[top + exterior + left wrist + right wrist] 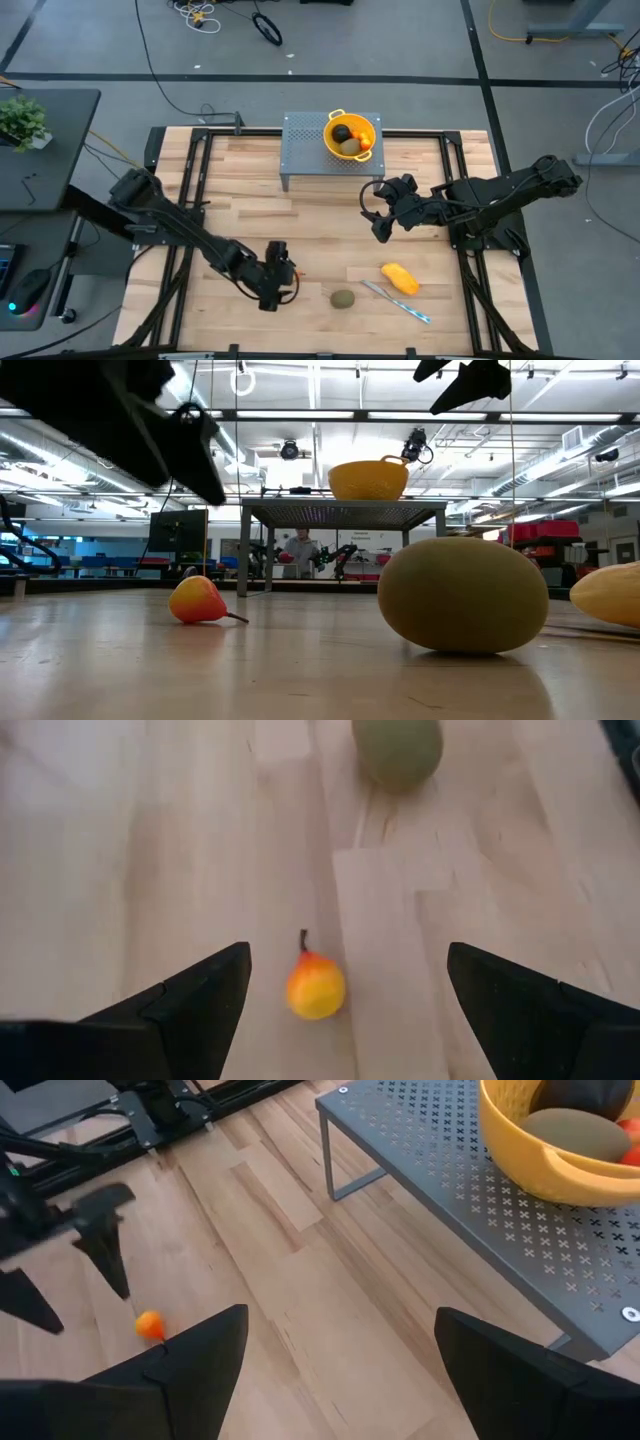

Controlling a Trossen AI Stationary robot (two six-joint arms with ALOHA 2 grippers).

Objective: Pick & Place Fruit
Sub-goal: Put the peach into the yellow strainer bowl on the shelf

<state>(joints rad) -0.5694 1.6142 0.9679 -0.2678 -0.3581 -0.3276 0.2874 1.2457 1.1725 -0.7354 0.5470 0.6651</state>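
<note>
Left hand: left hand point(282, 281) is hovering low over the wooden surface point(310, 225), fingers spread wide and grasping nothing; in its wrist view the small orange-red fruit point(316, 985) is lying between the two fingers point(190, 1005).
Right hand: right hand point(381, 212) is hanging above the middle of the surface, fingers released and empty, near the grey perforated stand point(310, 150).
Fruit still out: one small orange-red fruit, one olive-green oval point(343, 299) and one yellow-orange oblong point(400, 278) are lying on the surface; the knife point(396, 302) is resting just beside the oblong.
Fruit placed: the yellow colander point(351, 134) on the stand is holding one dark ball point(342, 133), one olive-green oval point(349, 147) and at least two orange-red pieces point(366, 143).
Progress: judging by the count, at least four pieces are sitting in the colander and three are waiting; roughly halfway.
Step in hand: left hand appears to be lining up on the small orange-red fruit.
</note>
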